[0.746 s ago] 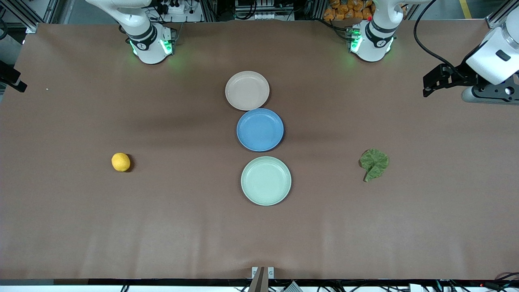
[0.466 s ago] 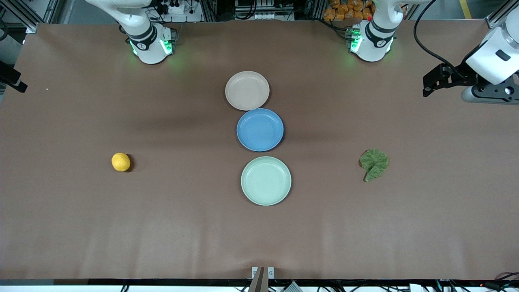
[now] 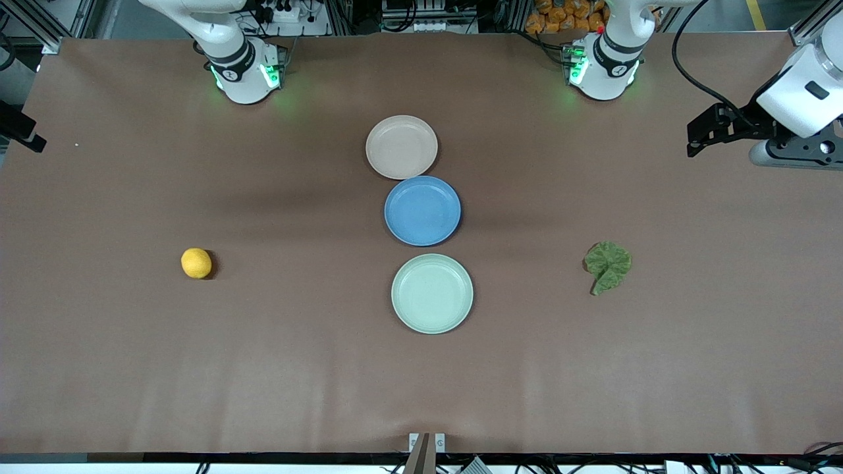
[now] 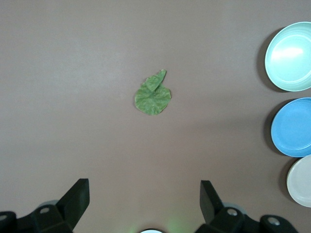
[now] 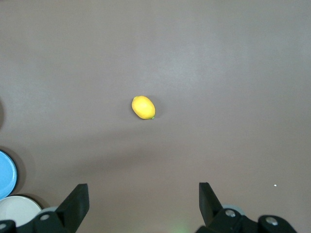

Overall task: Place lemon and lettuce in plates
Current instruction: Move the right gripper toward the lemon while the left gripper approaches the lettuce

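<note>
The lemon lies on the brown table toward the right arm's end; it also shows in the right wrist view. The lettuce lies flat toward the left arm's end, and shows in the left wrist view. The beige-pink plate and the mint green plate stand empty at mid-table. My left gripper is open and empty, high over the table near the lettuce. My right gripper is open and empty, high over the table near the lemon.
An empty blue plate sits between the two other plates, touching the beige-pink one. The three plates form a line down the middle of the table. The left arm's wrist hangs at the table's end.
</note>
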Robot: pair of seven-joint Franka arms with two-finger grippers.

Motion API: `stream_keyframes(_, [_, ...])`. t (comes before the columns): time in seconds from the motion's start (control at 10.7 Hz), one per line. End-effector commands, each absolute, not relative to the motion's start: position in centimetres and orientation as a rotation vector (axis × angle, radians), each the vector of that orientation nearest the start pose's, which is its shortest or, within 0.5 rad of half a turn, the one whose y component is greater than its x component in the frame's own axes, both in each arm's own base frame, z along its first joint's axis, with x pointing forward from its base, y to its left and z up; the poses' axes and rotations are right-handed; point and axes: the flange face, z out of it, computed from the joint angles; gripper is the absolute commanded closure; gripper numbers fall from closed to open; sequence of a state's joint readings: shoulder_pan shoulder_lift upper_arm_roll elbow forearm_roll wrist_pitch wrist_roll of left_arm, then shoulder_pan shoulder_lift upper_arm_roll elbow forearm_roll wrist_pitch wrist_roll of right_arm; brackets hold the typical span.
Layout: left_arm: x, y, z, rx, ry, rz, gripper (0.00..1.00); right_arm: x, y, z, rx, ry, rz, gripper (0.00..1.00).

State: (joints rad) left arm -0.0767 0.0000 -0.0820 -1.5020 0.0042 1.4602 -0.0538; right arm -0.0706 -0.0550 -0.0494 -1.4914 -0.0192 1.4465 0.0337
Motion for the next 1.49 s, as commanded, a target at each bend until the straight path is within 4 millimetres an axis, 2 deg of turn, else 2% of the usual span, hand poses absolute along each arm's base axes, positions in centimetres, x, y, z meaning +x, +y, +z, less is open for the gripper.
stream_keyframes(0.0, [54.4, -8.2, 63.3, -3.12, 0.174, 0.12, 0.0, 52.2, -6.7, 67.5, -3.131, 0.246, -0.002, 0.0])
stream_keyframes(0.09, [54.8, -7.9, 62.4, -3.117, 0.162, 0.149, 0.0, 52.2, -6.7, 67.5, -3.131, 0.246, -0.002, 0.0])
stream_keyframes(0.19, [55.8, -8.2, 60.5, -3.115, 0.164, 0.199, 0.0, 52.2, -6.7, 67.4, -3.131, 0.243, 0.0, 0.0])
stream_keyframes(0.28, [56.4, -8.5, 59.2, -3.11, 0.171, 0.234, 0.0, 52.7, -6.6, 66.8, -3.131, 0.236, 0.007, 0.0])
stream_keyframes(0.37, [56.8, -9.1, 58.1, -3.1, 0.166, 0.261, 0.0, 53.3, -6.5, 65.3, -3.13, 0.233, -0.014, 0.0])
stream_keyframes(0.75, [59.7, -10.0, 50.8, -3.083, 0.182, 0.379, 0.0, 56.4, -6.0, 55.1, -3.132, 0.208, -0.012, 0.0])
stream_keyframes(0.93, [60.7, -10.3, 48.1, -3.082, 0.2, 0.386, 0.0, 58.6, -5.8, 48.9, -3.136, 0.199, 0.017, 0.0])
stream_keyframes(1.03, [60.7, -10.6, 45.9, -3.062, 0.225, 0.37, 0.0, 59.4, -5.5, 45.4, -3.138, 0.192, 0.026, 0.0])
stream_keyframes(1.21, [59.6, -12.0, 39.7, -3.015, 0.308, 0.262, 0.0, 58.9, -5.1, 39.2, -3.141, 0.178, -0.014, 0.0])
stream_keyframes(1.4, [59.7, -11.3, 35.9, -3.034, 0.31, 0.203, 0.0, 57.8, -4.7, 33.7, -3.142, 0.173, -0.036, 0.0])
